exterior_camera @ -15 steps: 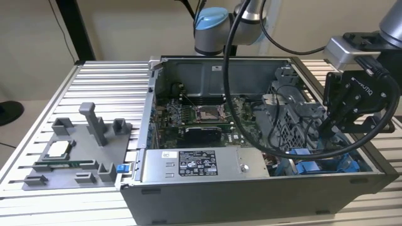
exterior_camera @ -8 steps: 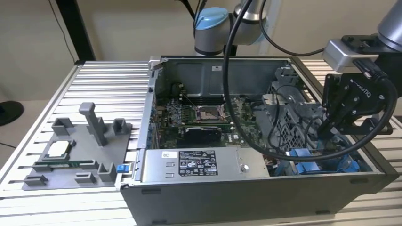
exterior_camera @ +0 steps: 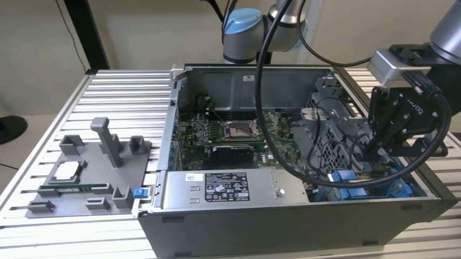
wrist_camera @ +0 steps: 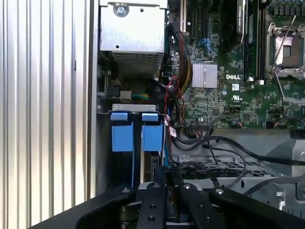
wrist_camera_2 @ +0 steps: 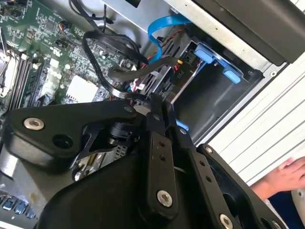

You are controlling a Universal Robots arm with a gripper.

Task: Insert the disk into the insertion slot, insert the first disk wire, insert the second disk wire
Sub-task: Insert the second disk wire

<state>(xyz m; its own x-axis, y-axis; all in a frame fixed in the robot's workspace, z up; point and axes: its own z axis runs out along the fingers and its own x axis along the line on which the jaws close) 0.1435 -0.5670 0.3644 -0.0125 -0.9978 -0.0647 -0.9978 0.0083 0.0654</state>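
The open case [exterior_camera: 288, 216] lies on a slatted table [exterior_camera: 122, 97], its inside facing up. The arm [exterior_camera: 249, 27] reaches over the case, and the gripper [exterior_camera: 378, 154] hangs low in the corner at the exterior view's right, over the slot [exterior_camera: 360, 183] with its blue rails.

In the second wrist view the gripper [wrist_camera_2: 159, 102] has its two black fingers [wrist_camera_2: 155, 138] drawn together, with no visible gap at the tips. The tips sit against a bundle of black wires [wrist_camera_2: 119, 71]; whether they pinch one of them cannot be told. A blue flat cable [wrist_camera_2: 162, 26] curves above the bundle and runs down toward the bay.

In the first wrist view the gripper [wrist_camera: 167, 179] points down at the slot [wrist_camera: 136, 133]. Two blue tabs [wrist_camera: 123, 131] stand side by side there, just below the grey power supply [wrist_camera: 133, 33]. A narrow dark edge between them may be the disk [wrist_camera: 155, 164] seated in the bay; this cannot be confirmed.

The motherboard [exterior_camera: 230, 132] lies bare in the middle of the case. The power supply [exterior_camera: 223, 189] sits along the near wall in the exterior view. A grey fixture [exterior_camera: 86, 172] with upright pegs rests on the table at the exterior view's left, close beside the case.

A person's hand [wrist_camera_2: 286, 176] rests on the table outside the case in the second wrist view.
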